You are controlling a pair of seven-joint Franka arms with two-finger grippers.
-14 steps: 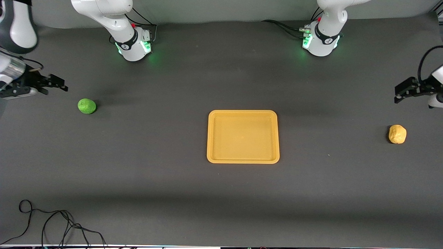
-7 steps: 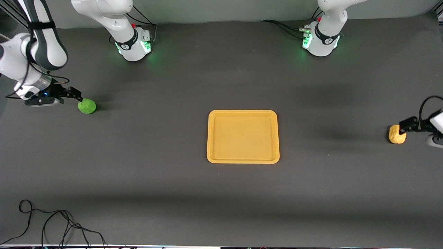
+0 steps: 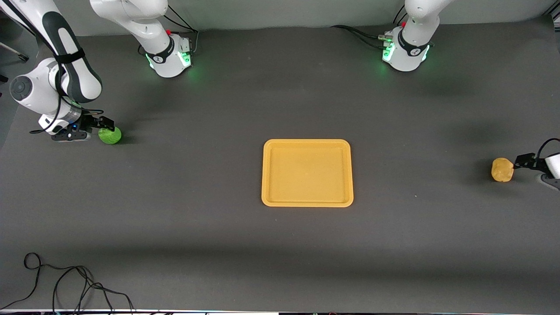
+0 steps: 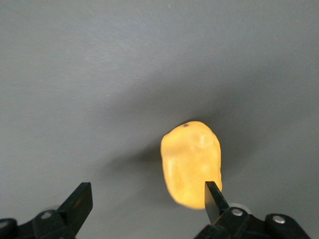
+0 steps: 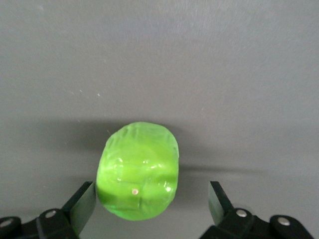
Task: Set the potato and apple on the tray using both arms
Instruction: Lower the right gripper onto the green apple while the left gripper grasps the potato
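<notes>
front view: both spread grippers, right gripper (image 3: 104,127) at apple (image 3: 110,135), left gripper (image 3: 523,161) at potato (image 3: 502,169).

Tray (image 3: 307,173): mid-bench (image 3: 218,227), bare.
Apple (image 3: 110,135): on bench toward the right arm's end, well apart from tray.
Potato (image 3: 502,169): on bench toward the left arm's end, well apart from tray.
Right claw (image 3: 105,127): at apple.
Left claw (image 3: 518,162): at potato.

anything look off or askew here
Mostly no. The left claw sits off-centre: the potato lies below, nearer one finger. The right claw frames the apple more evenly. The tray lies square.
</notes>
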